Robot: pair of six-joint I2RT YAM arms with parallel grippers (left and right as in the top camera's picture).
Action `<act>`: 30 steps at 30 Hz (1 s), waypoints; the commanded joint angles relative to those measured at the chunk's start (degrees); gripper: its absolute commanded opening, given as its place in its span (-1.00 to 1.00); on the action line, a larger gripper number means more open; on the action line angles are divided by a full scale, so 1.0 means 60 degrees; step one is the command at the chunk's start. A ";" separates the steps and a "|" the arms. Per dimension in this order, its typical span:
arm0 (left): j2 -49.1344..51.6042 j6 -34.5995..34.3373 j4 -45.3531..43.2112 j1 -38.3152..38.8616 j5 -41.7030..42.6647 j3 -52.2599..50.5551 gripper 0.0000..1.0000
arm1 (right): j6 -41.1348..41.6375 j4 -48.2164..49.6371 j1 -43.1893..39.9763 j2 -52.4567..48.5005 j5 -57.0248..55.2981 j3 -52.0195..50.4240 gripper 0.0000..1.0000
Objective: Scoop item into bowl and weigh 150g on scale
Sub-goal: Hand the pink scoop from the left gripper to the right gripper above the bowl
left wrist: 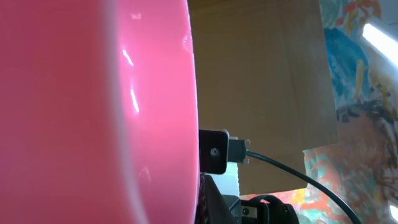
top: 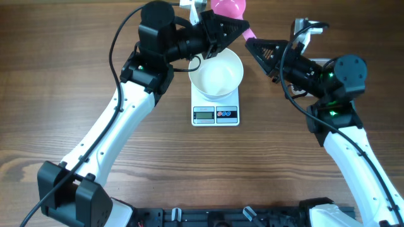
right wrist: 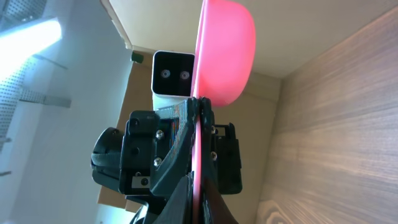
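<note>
A white bowl [top: 216,74] stands on the white scale [top: 216,115], and its inside looks bare. The item is out of view. Behind the bowl, a pink scoop [top: 228,7] is held up in the air. My left gripper [top: 237,26] is shut on it close to the cup. My right gripper [top: 252,44] is shut on the thin handle just beside it. In the left wrist view the scoop's cup [left wrist: 93,112] fills the left half, right against my left gripper [left wrist: 202,186]. The right wrist view shows the scoop [right wrist: 225,50] edge-on, its handle running through the left gripper [right wrist: 199,115] into my right gripper [right wrist: 198,183].
The scale's display and buttons [top: 216,114] face the near edge of the brown wooden table [top: 76,75]. A cardboard panel [left wrist: 261,74] stands behind the table. The two arms reach in from the lower left and lower right.
</note>
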State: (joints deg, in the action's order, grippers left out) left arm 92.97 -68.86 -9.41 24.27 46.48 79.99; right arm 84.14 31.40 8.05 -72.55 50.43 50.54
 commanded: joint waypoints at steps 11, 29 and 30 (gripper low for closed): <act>-0.0029 0.0117 0.0007 0.0000 -0.0372 0.0091 -0.92 | 0.0331 0.0149 0.0044 -0.0033 -0.0772 0.0266 -0.51; -0.0029 -0.0098 0.0007 0.0131 -0.0962 0.0091 -0.92 | 0.1614 0.0189 0.0051 -0.0036 -0.0911 0.0266 -0.60; -0.0029 -0.0098 0.0007 0.0164 -0.1013 0.0091 -0.92 | 0.1628 0.0186 0.0055 -0.0036 -0.0900 0.0266 -0.60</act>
State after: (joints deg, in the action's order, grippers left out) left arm 92.97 -69.36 -9.21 24.51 42.83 79.99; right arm 91.98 31.92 8.08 -72.60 45.56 50.68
